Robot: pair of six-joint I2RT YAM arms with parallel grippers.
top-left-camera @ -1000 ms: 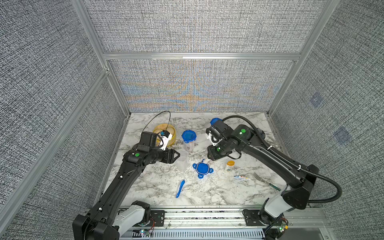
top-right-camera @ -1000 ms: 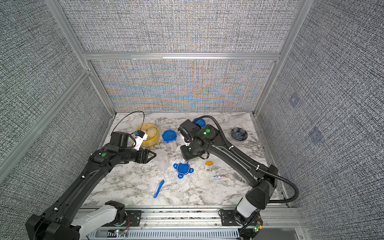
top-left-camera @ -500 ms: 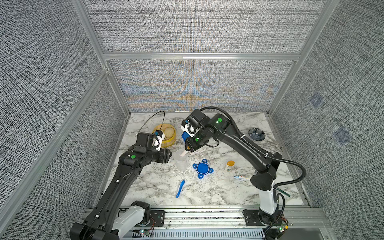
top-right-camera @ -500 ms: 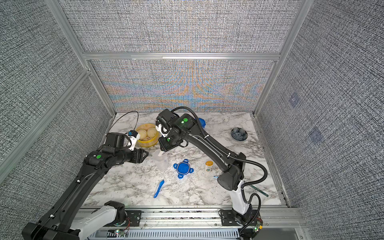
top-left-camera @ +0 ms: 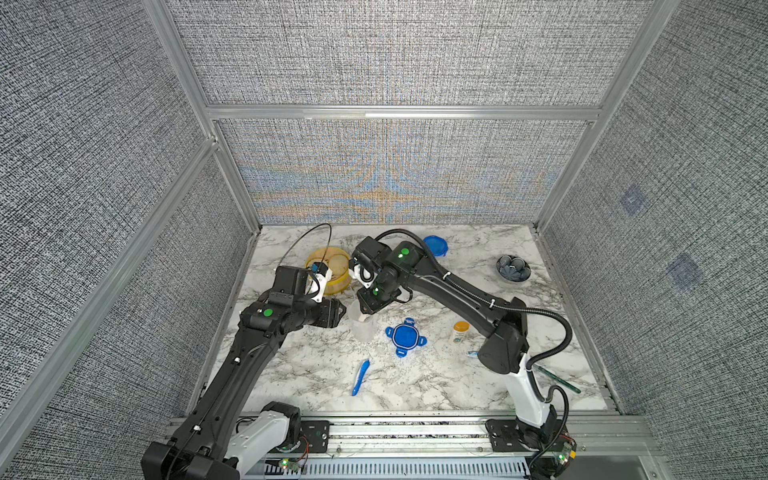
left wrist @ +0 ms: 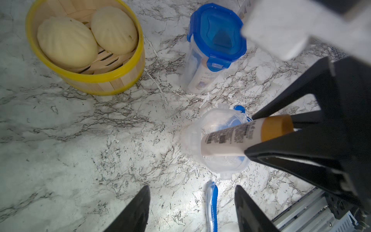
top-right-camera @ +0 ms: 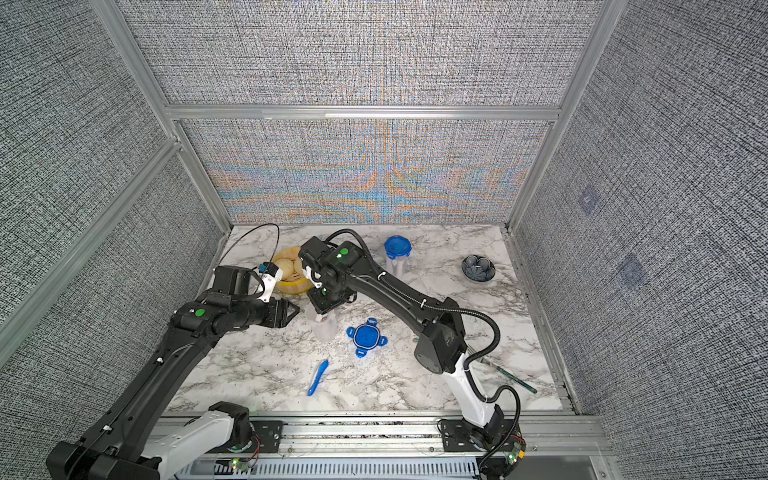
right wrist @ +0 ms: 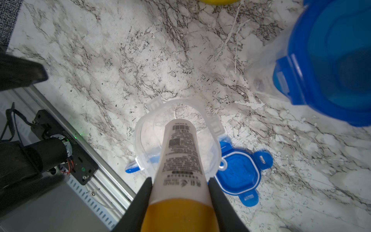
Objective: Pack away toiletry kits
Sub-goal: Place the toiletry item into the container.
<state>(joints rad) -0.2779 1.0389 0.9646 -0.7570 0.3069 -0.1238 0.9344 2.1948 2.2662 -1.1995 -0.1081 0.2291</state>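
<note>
Gripping hand: right hand [right wrist: 179, 180] clamps the white bottle [right wrist: 180, 148] just below its orange cap, tilted, base over the tub's mouth.
Open tub: clear tub [right wrist: 138, 140] upright on the counter [right wrist: 100, 60], lidless.
Loose lid: blue lid [right wrist: 237, 172] flat, just beside that tub.
Left hand: left hand [left wrist: 192, 189] spread apart, empty, near the tub.
Unpacked: blue toothbrush [top-left-camera: 360, 377] lying, second bottle [top-left-camera: 460, 332] standing, both on the counter.
Closed tub: lidded tub [left wrist: 216, 36] near the yellow steamer [left wrist: 90, 80].
</note>
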